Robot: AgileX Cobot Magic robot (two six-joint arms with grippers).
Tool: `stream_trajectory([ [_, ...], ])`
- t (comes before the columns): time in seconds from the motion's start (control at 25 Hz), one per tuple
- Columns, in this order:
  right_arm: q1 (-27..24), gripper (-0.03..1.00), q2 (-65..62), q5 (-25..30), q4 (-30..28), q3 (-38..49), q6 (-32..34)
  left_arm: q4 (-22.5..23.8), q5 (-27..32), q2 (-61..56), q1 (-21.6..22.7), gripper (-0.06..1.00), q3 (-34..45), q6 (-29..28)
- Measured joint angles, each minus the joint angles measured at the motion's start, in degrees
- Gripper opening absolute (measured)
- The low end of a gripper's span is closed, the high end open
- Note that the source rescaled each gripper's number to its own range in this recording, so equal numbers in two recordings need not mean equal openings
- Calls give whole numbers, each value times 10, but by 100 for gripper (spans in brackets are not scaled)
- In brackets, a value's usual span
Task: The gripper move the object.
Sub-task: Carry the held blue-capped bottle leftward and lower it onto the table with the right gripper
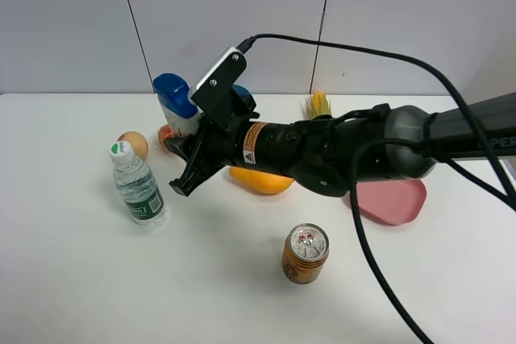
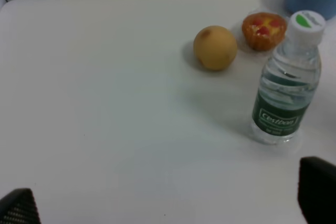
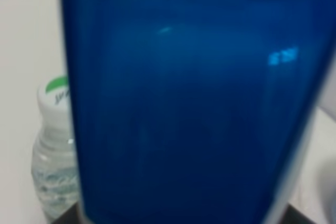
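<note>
The white shampoo bottle (image 1: 179, 106) with its blue flip cap is held in the air by my right gripper, over the back left of the table. That gripper reaches across from the right, and its dark fingers are closed on the bottle. In the right wrist view the blue cap (image 3: 194, 98) fills almost the whole picture, with dark fingertips (image 3: 71, 217) only at the lower corners. My left gripper (image 2: 169, 198) is open and empty over bare table.
A clear water bottle (image 1: 137, 187) with a white-green cap stands left of the gripper. Near it are a peach-coloured ball (image 1: 134, 144) and a small tart (image 2: 264, 30). A yellow fruit (image 1: 260, 180), a pink plate (image 1: 391, 199) and a can (image 1: 305, 253) lie to the right.
</note>
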Motion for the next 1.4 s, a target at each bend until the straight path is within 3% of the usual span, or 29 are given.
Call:
stream_trajectory([
  [0.48,1,0,85,-60,9,0,6,0,0,0,0,100,0,0],
  [1.4,-20,0,166,-110,23,-1,-6,0,0,0,0,100,0,0],
])
